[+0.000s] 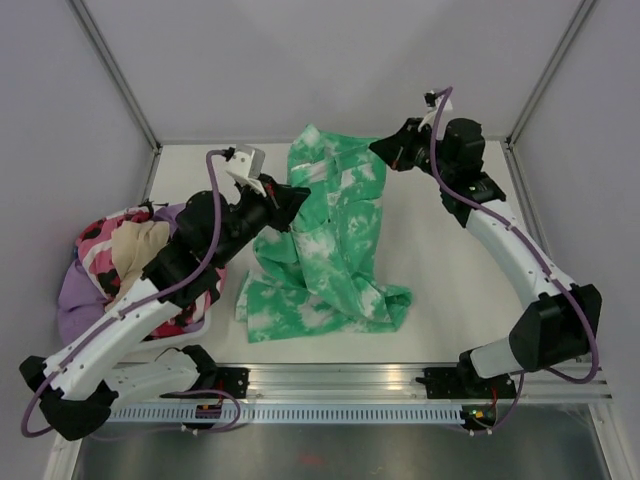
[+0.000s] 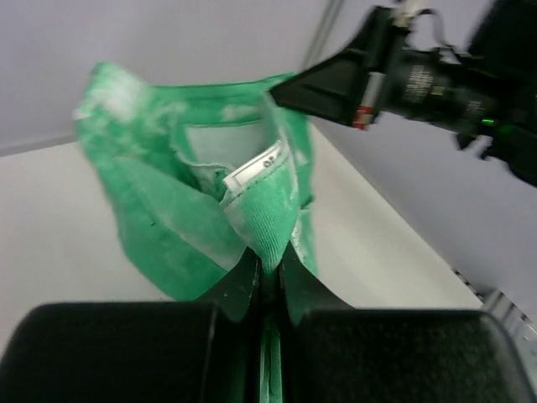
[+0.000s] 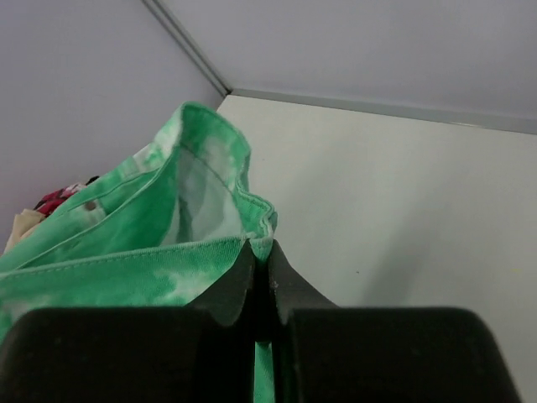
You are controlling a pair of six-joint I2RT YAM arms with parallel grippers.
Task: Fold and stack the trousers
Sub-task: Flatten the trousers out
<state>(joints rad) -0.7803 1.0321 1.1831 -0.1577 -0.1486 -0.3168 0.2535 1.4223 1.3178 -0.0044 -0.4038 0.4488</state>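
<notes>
The trousers [image 1: 325,240] were held up over the tabletop [image 1: 440,270], pinched tight at the waist by the left end effector [image 1: 297,198] at 11 o'clock and the right end effector [image 1: 380,150] at 1 o'clock, and the thin edge could be lost if pulled hard.

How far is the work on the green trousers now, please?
Done: only the grasp. In hand: the left arm and right arm lift the trousers by the waistband, jaws shut, while the legs trail on the table. Left: every fold, then the stacking. No folded stack shows.
</notes>
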